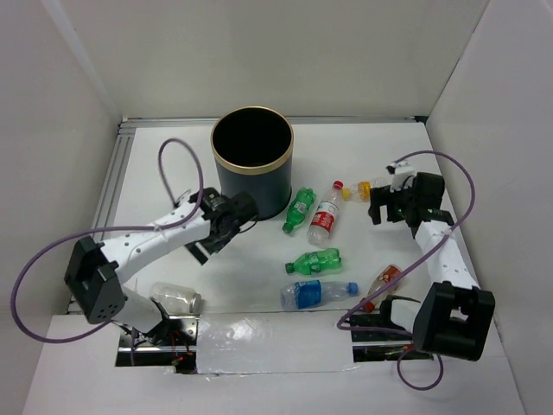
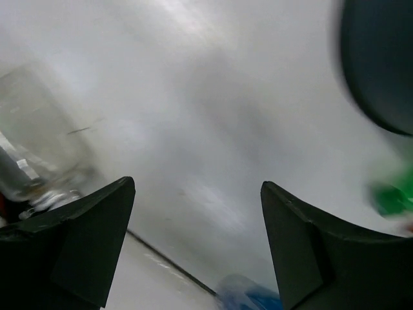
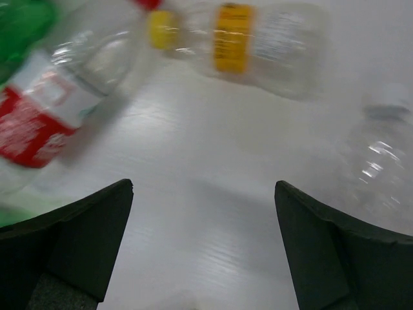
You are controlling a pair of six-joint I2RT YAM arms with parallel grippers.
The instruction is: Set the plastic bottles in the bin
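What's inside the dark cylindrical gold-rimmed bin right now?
Only black shadow shows inside the dark cylindrical bin; its floor is too dark to tell whether anything lies there.

I read this as robot lab test cell, not home or shop. Plain white panels box in workspace: back wall (image 1: 276,52), left panel (image 1: 43,130), right panel (image 1: 501,104). White table (image 1: 363,147) has aluminium extrusion rail (image 1: 164,123) along far edge. I see left arm (image 1: 147,242) and right arm (image 1: 445,251) mounted at near edge, each trailing loose purple cable (image 1: 26,285). White sheet (image 1: 268,341) covers near edge between bases. Only props: bin (image 1: 251,177) and plastic bottles (image 1: 315,261) lying scattered on table.
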